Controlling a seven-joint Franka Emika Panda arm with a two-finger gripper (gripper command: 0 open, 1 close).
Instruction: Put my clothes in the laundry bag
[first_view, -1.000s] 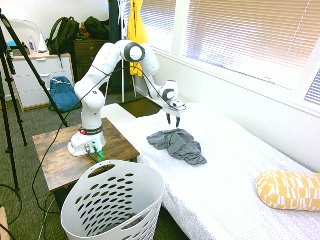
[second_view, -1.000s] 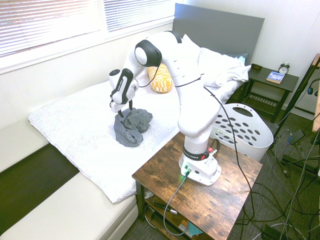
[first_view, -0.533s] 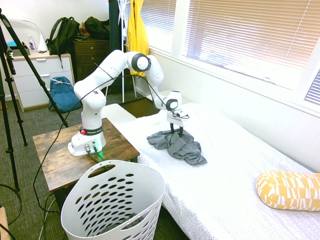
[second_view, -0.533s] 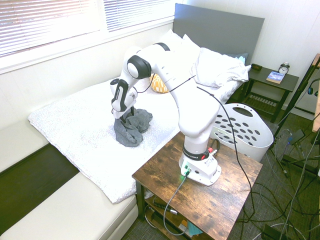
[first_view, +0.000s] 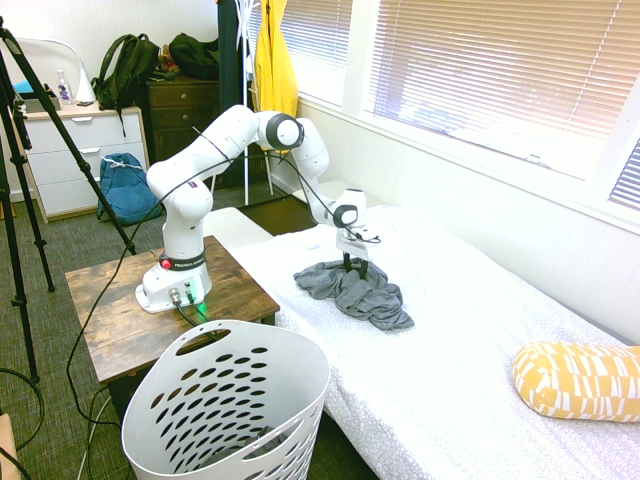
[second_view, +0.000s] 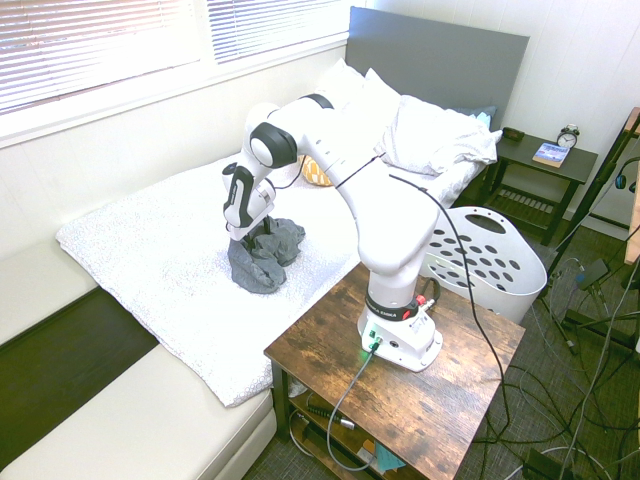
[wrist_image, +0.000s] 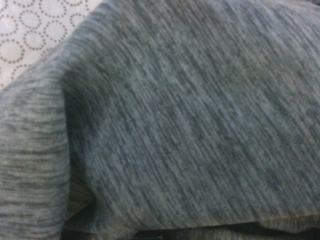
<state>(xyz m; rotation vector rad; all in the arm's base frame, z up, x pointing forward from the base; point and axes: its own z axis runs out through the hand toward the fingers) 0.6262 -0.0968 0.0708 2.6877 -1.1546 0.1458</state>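
Lower than before, the pincer (first_view: 355, 266) meets the crumpled grey T-shirt (first_view: 358, 293)

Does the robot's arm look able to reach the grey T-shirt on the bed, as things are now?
Most likely yes: the gripper is already down at the grey T-shirt, which lies bunched on the bed, and nothing appears to block it.

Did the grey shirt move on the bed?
No, the grey shirt lies in the same place on the bed, as far from the yellow-and-white pillow as before.
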